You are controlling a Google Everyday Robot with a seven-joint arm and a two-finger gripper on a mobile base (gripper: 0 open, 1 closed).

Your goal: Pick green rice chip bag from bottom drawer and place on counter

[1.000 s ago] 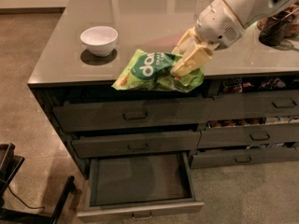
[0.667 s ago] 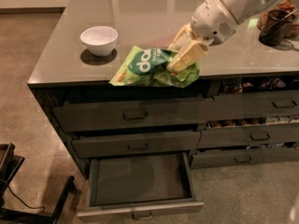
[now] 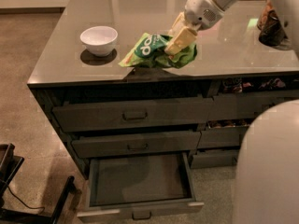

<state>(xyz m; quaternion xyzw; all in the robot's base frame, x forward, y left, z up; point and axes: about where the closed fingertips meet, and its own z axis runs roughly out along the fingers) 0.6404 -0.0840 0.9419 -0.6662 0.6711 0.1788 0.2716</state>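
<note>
Green bag (image 3: 148, 49): crinkled, pinched at its right end. Most of it sticks out to the left of the gripper (image 3: 174, 46), low over the front edge of the counter (image 3: 140, 13). Touching the slab or just above it: cannot tell.
Gripper: clenched on the bag, fingers angled down and to the left, above the counter and nearer its front than its back.
Drawer (image 3: 140, 208): pulled out, well below the gripper and in front of it, inside bare.
Bowl (image 3: 99, 37): on the counter, left of the gripper, beyond the bag's free end and apart from it.
Step (judged): carry nearly done; lowering and letting go not yet done.
Risk 1: release this close to the front edge, so the light bag tips or slides off toward the drawer or floor. Cause: free end lies near the edge, and the glossy slab gives little grip.
Risk 2: foil clings to a finger on opening and gets dragged along on retreat. Cause: pinch on a crumpled fold.
Risk 3: a leftward sweep pushes the bag into the bowl.
Guard: shift away from the front edge before opening.
</note>
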